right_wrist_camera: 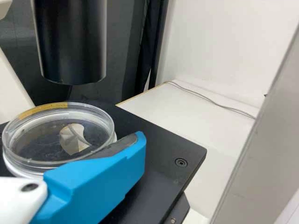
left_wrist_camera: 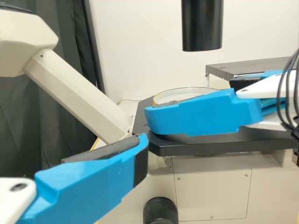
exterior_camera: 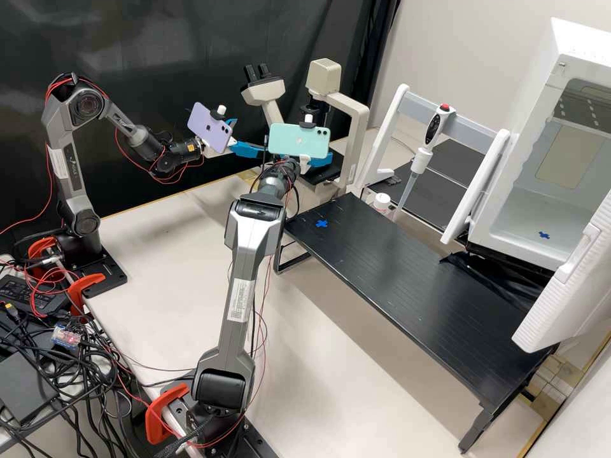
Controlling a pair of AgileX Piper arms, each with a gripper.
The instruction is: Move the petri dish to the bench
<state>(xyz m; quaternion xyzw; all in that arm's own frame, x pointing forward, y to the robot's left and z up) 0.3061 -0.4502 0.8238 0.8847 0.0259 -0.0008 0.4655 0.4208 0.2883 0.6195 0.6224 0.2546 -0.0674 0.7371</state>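
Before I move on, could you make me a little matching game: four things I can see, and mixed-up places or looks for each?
1. Petri dish
2. Pipette
3. Purple phone
4. Eyepieces

A. Mounted on an arm
B. Black, in a pair
C. On the microscope's black stage
D. Hanging from a rack, red on top

Pairs: 1-C, 2-D, 3-A, 4-B

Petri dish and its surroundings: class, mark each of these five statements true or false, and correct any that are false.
1. The petri dish rests on the microscope's black stage. True.
2. The left gripper is holding the dish. False: the left gripper is apart from it.
3. A blue cross marks the raised black table. True.
4. The pipette lies flat on that table. False: the pipette hangs on a white rack.
5. The white cabinet stands open. True.
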